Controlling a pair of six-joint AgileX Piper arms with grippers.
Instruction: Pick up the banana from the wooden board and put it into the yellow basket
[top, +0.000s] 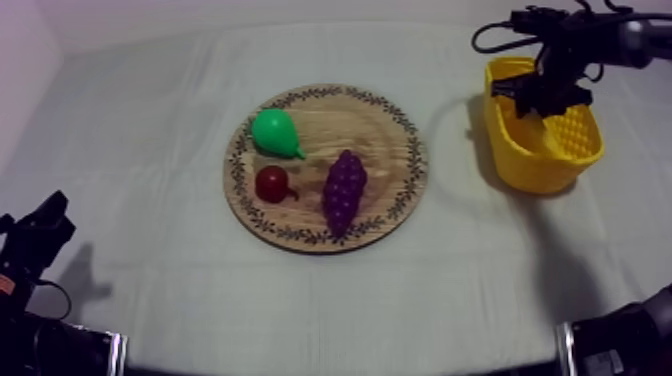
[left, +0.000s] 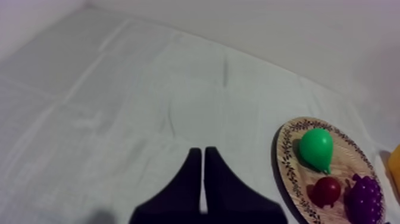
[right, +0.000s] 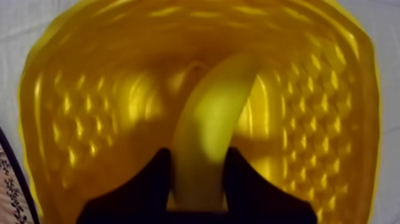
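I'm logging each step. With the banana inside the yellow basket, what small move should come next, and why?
Probably open the right hand further: it is already opening around the banana, which is inside the yellow basket, so letting go should drop it there.

Glossy plastic basket (right: 89, 107), grainy wooden board (top: 390, 150)

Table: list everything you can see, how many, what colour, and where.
Wooden board: one, brown, centre of the cloth.
Pear: one, green, on the board.
Small red fruit: one, red, on the board.
Grapes: one bunch, purple, on the board.
Yellow basket: one, yellow, at the right.
Banana: one, yellow, down in the basket.
Cloth: one, grey-white, under everything.
Left gripper: one, black, shut, over bare cloth.
Right gripper: one, black, opening around the banana, in the basket.
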